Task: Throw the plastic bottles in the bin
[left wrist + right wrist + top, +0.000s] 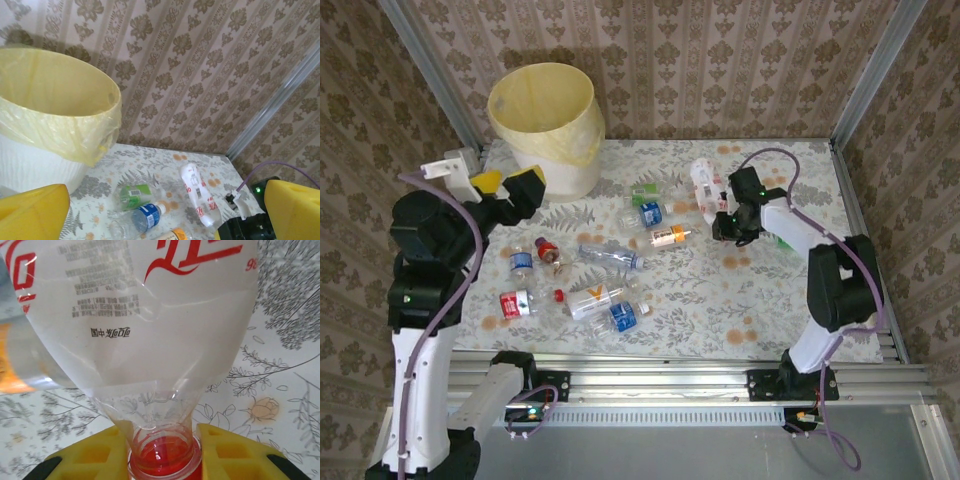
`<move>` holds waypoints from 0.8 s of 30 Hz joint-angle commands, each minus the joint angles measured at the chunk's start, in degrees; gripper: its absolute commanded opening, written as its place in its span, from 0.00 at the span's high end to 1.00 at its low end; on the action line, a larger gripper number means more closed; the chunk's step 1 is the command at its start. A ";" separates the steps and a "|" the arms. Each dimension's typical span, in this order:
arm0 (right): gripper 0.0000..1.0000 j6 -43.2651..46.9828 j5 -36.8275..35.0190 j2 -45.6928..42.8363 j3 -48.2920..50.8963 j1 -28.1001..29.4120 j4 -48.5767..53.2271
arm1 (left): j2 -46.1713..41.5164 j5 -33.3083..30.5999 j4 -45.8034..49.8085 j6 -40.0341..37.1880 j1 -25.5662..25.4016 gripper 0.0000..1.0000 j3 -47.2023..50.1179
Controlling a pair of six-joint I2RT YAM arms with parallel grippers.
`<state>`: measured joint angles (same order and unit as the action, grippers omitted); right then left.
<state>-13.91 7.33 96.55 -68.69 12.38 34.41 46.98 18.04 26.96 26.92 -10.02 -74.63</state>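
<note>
Top external view: we see a table (720,300) covered in a pale floral cloth, closed in by patterned walls (720,60). At the far left corner stands the bin (570,140), a tall round bucket lined with a yellowish bag. It is upright, with its mouth facing up.

The left gripper (508,188) hangs just in front of the bin, near its wall, with its yellow fingers spread wide and nothing between them. The right gripper (725,225) is over the right half of the table, well apart from the bin. It is clamped on a clear bottle with red lettering (705,188). In the right wrist view, its yellow fingers (95,457) press on either side of the neck, right at the red cap (161,460). We cannot tell whether this bottle touches the table.

The other plastic bottles (610,255) lie scattered on their sides across the middle of the table, between the two arms. They carry blue, red, orange and green labels.
</note>
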 commanded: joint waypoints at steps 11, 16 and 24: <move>0.76 2.46 -1.34 -16.09 3.06 8.54 -5.94 | 12.61 -2.07 -17.28 4.49 -17.85 0.00 4.69; 0.75 2.22 -1.78 -21.79 4.06 13.02 -8.07 | 19.07 -0.66 -23.40 7.14 -22.35 0.02 5.61; 0.75 1.09 4.70 -25.84 5.88 15.47 -10.96 | 26.88 2.78 -31.65 11.38 -24.97 0.07 5.89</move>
<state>-12.27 9.06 71.81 -64.01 26.81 25.71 72.66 18.28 1.52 35.70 -34.11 -68.60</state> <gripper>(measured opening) 0.314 0.930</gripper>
